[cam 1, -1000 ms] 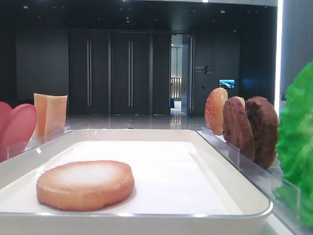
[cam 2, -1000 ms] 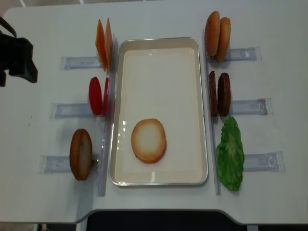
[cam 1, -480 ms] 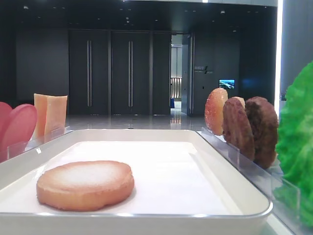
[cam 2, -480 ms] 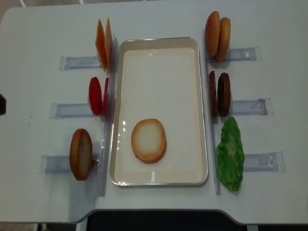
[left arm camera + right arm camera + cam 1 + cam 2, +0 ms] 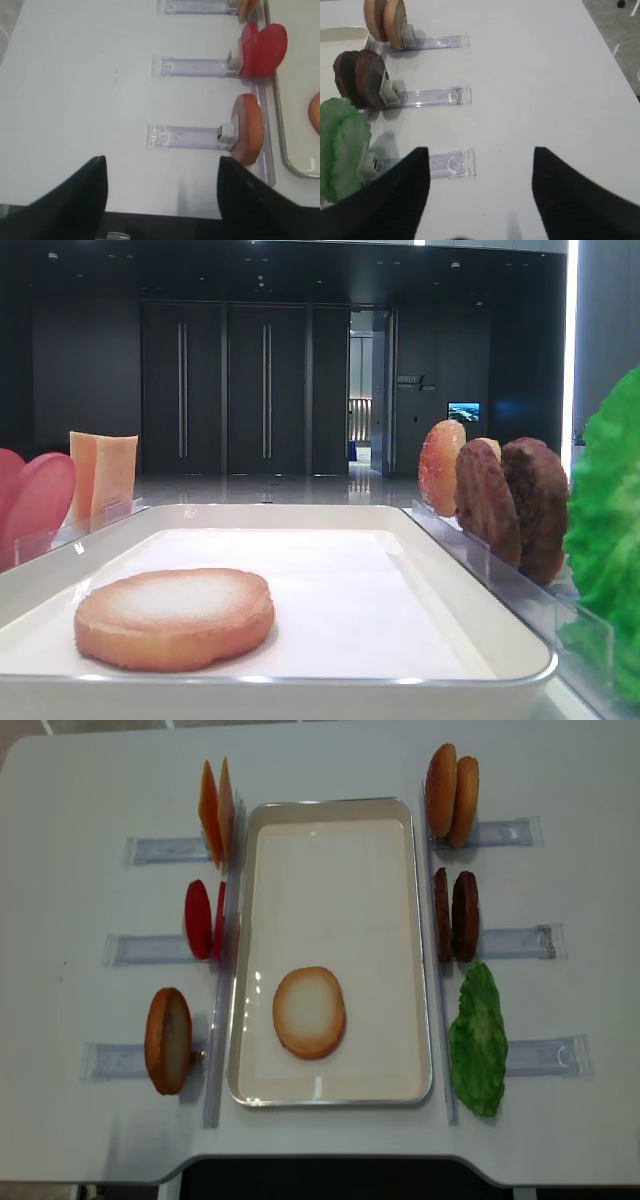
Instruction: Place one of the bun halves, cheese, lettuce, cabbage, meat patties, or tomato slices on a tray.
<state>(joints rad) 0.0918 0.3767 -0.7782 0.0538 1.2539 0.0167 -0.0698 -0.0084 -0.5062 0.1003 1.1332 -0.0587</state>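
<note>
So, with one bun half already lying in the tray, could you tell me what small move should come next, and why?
Probably move the right gripper toward the meat patties. The bun half lies flat in the tray, cut face up, with nothing on it, and both grippers are open and empty, back from the racks. The patties stand upright in their holder just right of the tray, on that arm's side.

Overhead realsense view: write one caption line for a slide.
One bun half lies flat in the tray, with the other ingredients standing in racks on both sides.
</note>
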